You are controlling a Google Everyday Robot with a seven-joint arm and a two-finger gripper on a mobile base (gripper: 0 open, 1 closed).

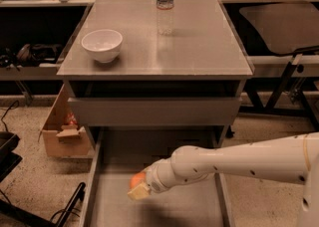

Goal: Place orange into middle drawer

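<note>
The orange (136, 178) is round and bright and sits in my gripper (139, 186), which is shut on it. My white arm reaches in from the right. The gripper holds the orange low over the grey floor of the middle drawer (164, 206), which is pulled out wide below the cabinet. The orange is inside the drawer's outline, left of its middle. Most of the orange is hidden by the gripper's fingers (138, 192).
The upper drawer's flat grey front (154, 111) is above. On the cabinet top (199, 47) stand a white bowl (102, 45) and a water bottle (165, 3). A cardboard box (62, 131) sits left on the floor. A black chair (284, 27) stands right.
</note>
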